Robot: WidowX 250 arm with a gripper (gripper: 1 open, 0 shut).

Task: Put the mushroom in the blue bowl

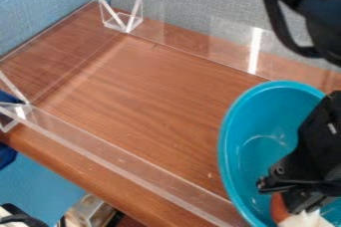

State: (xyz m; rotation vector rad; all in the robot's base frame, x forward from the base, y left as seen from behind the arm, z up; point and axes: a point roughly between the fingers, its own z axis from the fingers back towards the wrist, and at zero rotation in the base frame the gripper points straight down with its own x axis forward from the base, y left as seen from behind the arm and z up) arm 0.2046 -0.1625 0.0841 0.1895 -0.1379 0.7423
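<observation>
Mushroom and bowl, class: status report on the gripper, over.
Gripper shut on mushroom, low over the near inner side of the bowl. Mushroom not yet released. Nothing in the way.

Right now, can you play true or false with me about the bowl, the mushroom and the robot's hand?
1. The blue bowl sits at the right end of the wooden table. True.
2. The mushroom is lying far from the bowl, by the left wall. False: the white mushroom is at the bowl, under the hand.
3. The hand is wide open. False: it is shut on the mushroom.
4. The bowl is red. False: it is turquoise blue.
5. Clear plastic walls run around the table. True.
</observation>
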